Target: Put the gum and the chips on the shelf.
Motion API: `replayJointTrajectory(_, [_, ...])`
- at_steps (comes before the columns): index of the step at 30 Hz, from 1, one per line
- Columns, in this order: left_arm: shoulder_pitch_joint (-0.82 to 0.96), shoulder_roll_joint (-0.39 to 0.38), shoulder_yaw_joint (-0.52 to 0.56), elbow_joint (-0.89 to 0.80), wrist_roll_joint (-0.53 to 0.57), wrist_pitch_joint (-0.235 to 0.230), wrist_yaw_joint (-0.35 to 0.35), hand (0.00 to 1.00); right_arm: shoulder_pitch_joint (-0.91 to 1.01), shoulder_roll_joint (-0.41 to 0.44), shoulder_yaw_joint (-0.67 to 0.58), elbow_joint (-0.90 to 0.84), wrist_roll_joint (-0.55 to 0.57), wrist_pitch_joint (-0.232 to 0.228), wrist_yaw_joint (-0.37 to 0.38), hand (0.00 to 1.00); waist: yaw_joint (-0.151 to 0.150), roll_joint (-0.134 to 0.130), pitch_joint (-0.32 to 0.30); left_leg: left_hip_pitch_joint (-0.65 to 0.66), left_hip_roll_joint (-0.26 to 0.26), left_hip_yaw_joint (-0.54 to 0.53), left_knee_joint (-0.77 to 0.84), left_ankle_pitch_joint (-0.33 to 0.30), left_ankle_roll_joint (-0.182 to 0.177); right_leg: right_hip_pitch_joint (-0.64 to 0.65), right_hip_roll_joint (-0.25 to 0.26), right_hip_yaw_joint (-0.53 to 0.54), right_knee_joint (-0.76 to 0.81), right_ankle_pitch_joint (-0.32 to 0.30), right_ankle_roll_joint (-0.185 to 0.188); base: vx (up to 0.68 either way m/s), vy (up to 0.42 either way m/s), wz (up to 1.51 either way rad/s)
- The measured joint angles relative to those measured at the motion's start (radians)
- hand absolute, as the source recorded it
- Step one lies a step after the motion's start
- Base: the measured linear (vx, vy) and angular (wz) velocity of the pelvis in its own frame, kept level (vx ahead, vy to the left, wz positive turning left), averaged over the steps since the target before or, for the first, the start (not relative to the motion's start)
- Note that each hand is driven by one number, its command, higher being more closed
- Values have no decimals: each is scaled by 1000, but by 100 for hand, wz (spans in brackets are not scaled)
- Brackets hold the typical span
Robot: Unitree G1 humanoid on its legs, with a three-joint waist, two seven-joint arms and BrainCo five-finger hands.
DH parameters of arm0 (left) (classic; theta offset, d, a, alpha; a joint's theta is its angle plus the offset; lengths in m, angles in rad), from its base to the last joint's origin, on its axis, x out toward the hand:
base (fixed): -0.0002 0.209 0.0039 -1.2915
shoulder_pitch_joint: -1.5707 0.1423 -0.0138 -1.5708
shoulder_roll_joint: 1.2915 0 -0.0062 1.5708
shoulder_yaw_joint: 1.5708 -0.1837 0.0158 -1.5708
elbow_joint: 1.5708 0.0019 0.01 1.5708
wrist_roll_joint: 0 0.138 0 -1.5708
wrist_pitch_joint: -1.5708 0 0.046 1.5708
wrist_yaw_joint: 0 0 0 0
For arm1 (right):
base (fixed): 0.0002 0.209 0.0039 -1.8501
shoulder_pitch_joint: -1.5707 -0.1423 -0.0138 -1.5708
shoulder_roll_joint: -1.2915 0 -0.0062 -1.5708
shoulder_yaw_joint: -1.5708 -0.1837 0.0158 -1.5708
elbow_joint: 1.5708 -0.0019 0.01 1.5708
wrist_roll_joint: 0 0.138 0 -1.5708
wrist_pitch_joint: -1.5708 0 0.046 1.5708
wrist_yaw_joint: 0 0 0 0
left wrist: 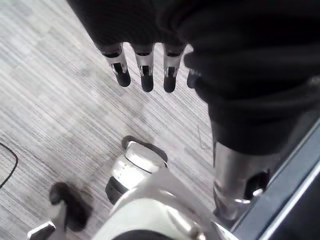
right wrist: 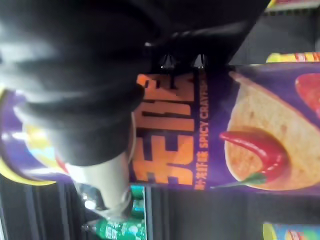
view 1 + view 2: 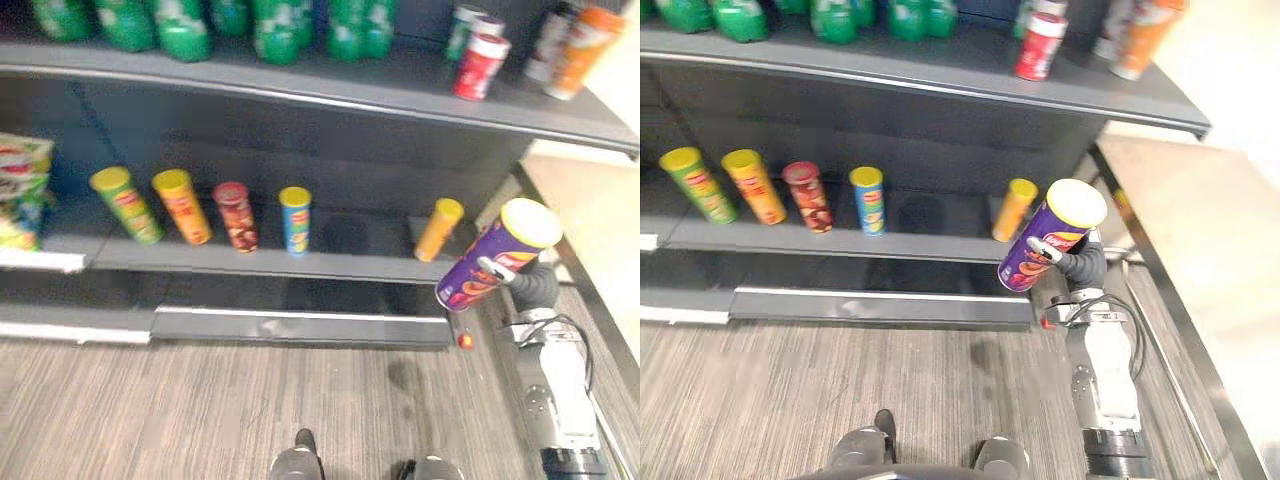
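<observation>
A purple chips can [image 3: 495, 262] with a yellow lid is held tilted in the air, in front of the right end of the lower shelf [image 3: 300, 262]. My right hand [image 3: 1080, 265] is shut on it, fingers curled round its lower half. The can's purple label [image 2: 240, 130] lies close against the hand's dark cover [image 2: 85, 90] in the right wrist view. The can hangs just right of an orange can [image 3: 438, 229] standing on the shelf. My left hand [image 1: 145, 70] hangs over the wooden floor with straight fingers and holds nothing.
Green [image 3: 127, 205], yellow [image 3: 183, 206], red [image 3: 236, 216] and blue [image 3: 295, 220] cans stand in a row on the lower shelf, with a chip bag [image 3: 20, 190] at its left. The upper shelf [image 3: 400, 90] carries green bottles and cans. A small red thing [image 3: 464, 340] lies on the floor.
</observation>
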Motion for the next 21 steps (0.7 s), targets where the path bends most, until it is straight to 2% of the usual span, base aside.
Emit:
replayJointTrajectory(1, [0,1,-5,3,0,-1,0,0,4,0,0,0,0,0,-5,100,-3,0,0,0,-10,-21,3,0,0,0,4,33,-18,4,7,79,-62,137])
replayJointTrajectory(3, [4,14,-8,17,-1,-2,2,0,12,2,0,-2,3,0,-19,100,-15,-4,-2,-15,-45,-86,26,-1,-3,9,-5,81,-66,34,57,101,-166,144])
replayJointTrajectory(4, [4,25,-6,27,-3,-3,5,0,11,2,0,-6,5,0,-21,100,-13,-21,-7,-17,-62,-111,32,-4,-7,22,-16,66,-106,42,70,96,-223,120])
replayJointTrajectory(6, [14,37,-4,28,-25,-2,12,0,-2,4,2,-6,6,0,-17,100,-9,-44,-19,-22,-70,-110,41,-11,-21,38,-21,35,-153,40,66,160,-308,87])
replayJointTrajectory(7, [15,25,6,32,-32,0,16,0,-27,-2,-4,-3,7,1,-18,100,-11,-29,-28,-38,-41,-117,61,-14,-54,47,-2,0,-157,16,78,150,-279,67])
replayJointTrajectory(9, [20,-6,13,36,-31,-1,16,0,-56,-1,-3,-3,20,2,-21,100,-12,-4,-28,-49,4,-106,54,-3,-79,53,33,-31,-169,13,65,116,-240,36])
replayJointTrajectory(11, [20,-9,22,35,-26,-3,15,0,-54,-1,-5,-3,20,2,-33,100,-23,-1,-30,-47,50,-64,11,17,-97,61,51,-79,-178,7,49,130,-236,47])
replayJointTrajectory(14, [16,-10,23,36,15,-12,15,0,-34,-1,-13,-3,13,2,-59,100,-59,3,-27,-18,119,113,-55,87,-95,85,50,-170,-180,2,35,156,-114,68])
replayJointTrajectory(15, [16,-11,21,39,23,-19,14,0,-14,0,-20,-2,2,3,-71,100,-61,7,-23,3,123,154,-87,123,-110,98,42,-189,-177,2,35,128,-20,59])
replayJointTrajectory(21, [16,-4,-17,44,54,-62,-14,0,58,52,8,-3,-4,3,-55,100,-67,10,-14,65,41,150,-213,150,-95,125,-12,-189,-177,-9,50,18,96,22])
